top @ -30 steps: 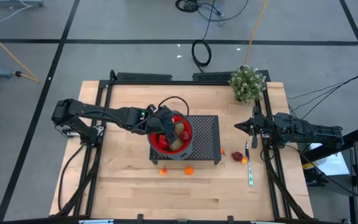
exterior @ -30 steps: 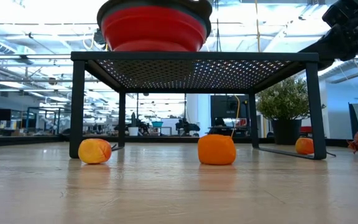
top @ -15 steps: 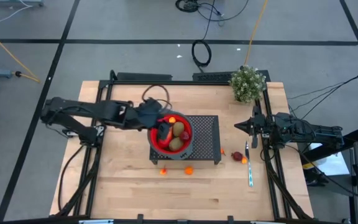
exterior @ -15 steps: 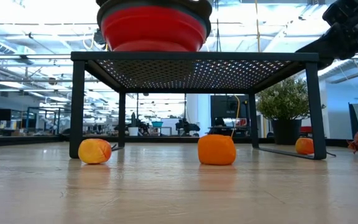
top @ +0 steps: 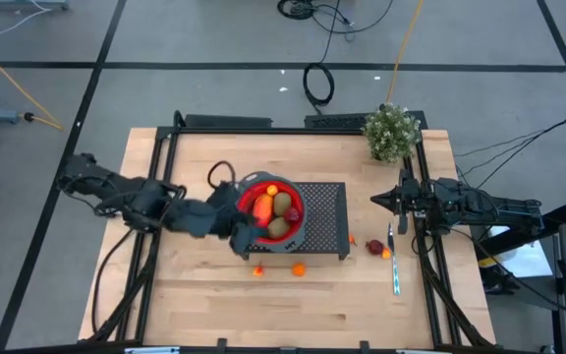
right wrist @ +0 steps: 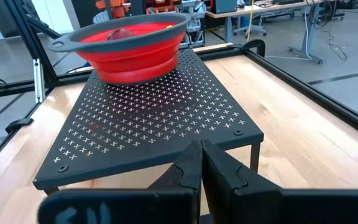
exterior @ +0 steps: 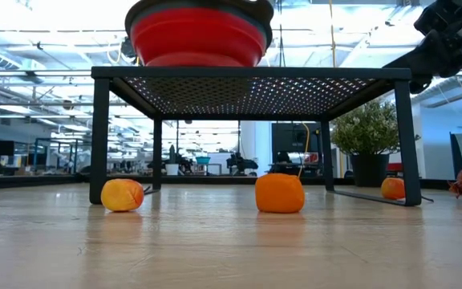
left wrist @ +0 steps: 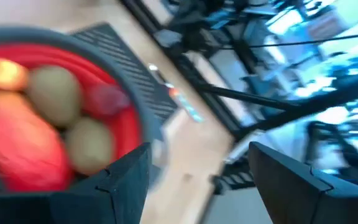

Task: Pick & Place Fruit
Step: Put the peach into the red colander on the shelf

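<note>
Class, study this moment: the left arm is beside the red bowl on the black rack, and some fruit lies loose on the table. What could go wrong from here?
1. The left gripper, open and empty, sits close to the red bowl, which stands near the black rack's corner; a careless swing might knock it off.
2. The orange ball and the yellow-orange fruit are round and could roll away when grasped.

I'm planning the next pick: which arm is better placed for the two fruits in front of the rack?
Probably the left: its open gripper hangs by the bowl, well above the yellow-orange fruit and orange ball. The right gripper waits, shut, beyond the rack.
</note>
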### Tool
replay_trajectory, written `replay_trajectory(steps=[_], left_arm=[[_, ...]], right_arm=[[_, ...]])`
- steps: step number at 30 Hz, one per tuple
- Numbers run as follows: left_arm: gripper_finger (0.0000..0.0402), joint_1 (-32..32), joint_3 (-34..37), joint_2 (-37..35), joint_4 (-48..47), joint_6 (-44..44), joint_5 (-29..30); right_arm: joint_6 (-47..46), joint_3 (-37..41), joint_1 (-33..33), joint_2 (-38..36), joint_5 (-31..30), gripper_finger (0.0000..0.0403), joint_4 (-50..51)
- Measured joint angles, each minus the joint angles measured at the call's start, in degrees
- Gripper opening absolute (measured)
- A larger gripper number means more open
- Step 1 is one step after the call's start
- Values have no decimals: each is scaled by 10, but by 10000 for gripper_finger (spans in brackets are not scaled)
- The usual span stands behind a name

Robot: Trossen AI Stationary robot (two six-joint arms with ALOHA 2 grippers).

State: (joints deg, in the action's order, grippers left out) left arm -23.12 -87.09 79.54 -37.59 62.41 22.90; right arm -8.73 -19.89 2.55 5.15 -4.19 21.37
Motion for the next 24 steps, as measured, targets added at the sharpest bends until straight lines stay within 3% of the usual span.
replay_trajectory(steps=[11,24], left_arm=[[269,-100,2,48,108,118,37],[269,-153,2,138,106,319,21]], right_arm=[[6,0,0,0,0,0,22],[52,0,0,0,-1,0,22]])
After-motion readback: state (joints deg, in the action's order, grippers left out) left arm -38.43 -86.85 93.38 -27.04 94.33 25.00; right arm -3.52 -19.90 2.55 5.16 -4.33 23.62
